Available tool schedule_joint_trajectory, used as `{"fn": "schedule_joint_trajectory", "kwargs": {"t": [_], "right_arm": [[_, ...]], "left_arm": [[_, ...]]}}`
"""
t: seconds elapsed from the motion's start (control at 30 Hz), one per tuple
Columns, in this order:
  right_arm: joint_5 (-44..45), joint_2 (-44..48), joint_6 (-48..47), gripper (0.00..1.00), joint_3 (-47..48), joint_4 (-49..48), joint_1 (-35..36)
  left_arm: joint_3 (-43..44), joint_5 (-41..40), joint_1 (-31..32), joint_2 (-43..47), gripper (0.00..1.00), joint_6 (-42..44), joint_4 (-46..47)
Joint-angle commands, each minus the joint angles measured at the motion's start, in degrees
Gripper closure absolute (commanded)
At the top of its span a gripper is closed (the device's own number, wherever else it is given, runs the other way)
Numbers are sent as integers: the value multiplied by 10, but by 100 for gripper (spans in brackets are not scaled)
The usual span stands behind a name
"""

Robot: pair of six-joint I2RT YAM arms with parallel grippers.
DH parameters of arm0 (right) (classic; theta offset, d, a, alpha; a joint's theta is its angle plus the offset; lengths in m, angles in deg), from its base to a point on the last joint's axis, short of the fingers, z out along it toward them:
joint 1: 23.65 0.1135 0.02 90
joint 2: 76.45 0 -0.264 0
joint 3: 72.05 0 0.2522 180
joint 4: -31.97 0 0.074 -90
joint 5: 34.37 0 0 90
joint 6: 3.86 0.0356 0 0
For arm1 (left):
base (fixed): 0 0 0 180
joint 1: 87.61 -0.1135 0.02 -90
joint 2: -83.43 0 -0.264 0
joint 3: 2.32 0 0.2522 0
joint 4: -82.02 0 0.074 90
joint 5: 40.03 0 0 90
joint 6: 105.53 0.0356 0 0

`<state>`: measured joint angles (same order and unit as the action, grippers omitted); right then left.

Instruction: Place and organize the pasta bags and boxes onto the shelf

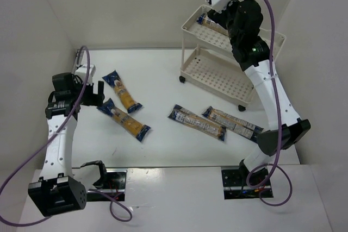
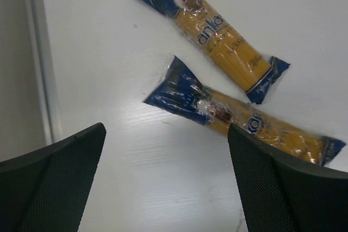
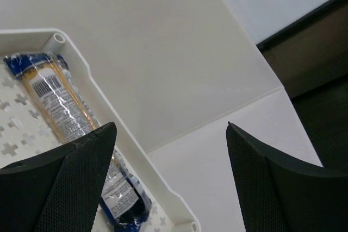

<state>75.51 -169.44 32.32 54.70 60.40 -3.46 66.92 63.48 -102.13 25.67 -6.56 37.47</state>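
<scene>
Your left arm rises from its base at the near edge and bends over the left side of the white table [image 1: 163,74]. The left gripper [image 1: 97,94] is well above the table, its fingers spread wide with nothing between them, facing the blue end of the near-left packet [image 1: 125,120]. Your right arm stretches up and away to the far right. The right gripper [image 3: 169,126] hangs over the cream two-tier cart [image 1: 215,88], fingers apart and gripping nothing. The cart's top tray [image 3: 89,80] holds the tray packet [image 3: 57,101], lying flat just beside the rim. You have five pasta packets. Four are on the table: the near-left packet, the far-left packet [image 1: 120,92], the centre packet [image 1: 197,123] and the right-hand packet [image 1: 232,123]. The fifth is in the tray.
</scene>
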Motion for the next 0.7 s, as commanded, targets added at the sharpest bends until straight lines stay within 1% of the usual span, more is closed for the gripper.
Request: {"fn": "schedule_joint_trajectory", "kwargs": {"t": [0.0, 0.07, 0.1, 0.13, 0.17, 0.2, 0.23, 0.27, 0.3, 0.33, 0.37, 0.4, 0.43, 0.47, 0.5, 0.6, 0.67], "right_arm": [[-17, 23, 55, 13, 0, -1, -3], [-23, 18, 93, 11, 30, 13, -3], [-32, 18, 135, 11, 40, 13, -3], [-32, 18, 158, 9, 47, 18, -3], [-43, 18, 177, 9, 52, 26, -3], [-61, 23, 210, 8, 52, 33, -3], [-70, 28, 223, 8, 52, 41, -3], [-81, 28, 236, 8, 52, 62, -3], [-106, 34, 245, 8, 44, 72, -3], [-119, 45, 252, 8, 34, 82, -3], [-129, 51, 260, 8, 3, 88, -3], [-136, 59, 265, 8, -14, 95, -3], [-150, 73, 270, 8, -29, 100, -3], [-156, 82, 270, 7, -63, 100, -3], [-162, 90, 270, 7, -81, 105, -3], [-172, 122, 264, 7, -147, 105, -3], [-184, 130, 264, 7, -180, 105, -3]], "left_arm": [[52, -32, 36, -21, 0, 143, -17], [57, -11, 71, -28, 0, 209, -35], [57, -11, 85, -28, 0, 239, -42], [57, -20, 100, -28, 0, 267, -42], [57, -30, 118, -28, 0, 328, -42], [50, -45, 160, -28, 0, 363, -42], [50, -59, 182, -28, 0, 395, -42], [41, -87, 202, -28, 0, 458, -32], [35, -98, 238, -37, 0, 493, -24], [18, -108, 255, -44, 0, 530, -24], [2, -144, 272, -59, 0, 569, -24], [-21, -167, 287, -59, 0, 648, -18], [-48, -186, 315, -59, 0, 688, -5], [-105, -198, 324, -49, 0, 727, -5], [-131, -204, 324, -37, 0, 804, 0], [-198, -193, 329, 8, 0, 910, 11], [-204, -193, 329, -2, 0, 922, 11]]}}
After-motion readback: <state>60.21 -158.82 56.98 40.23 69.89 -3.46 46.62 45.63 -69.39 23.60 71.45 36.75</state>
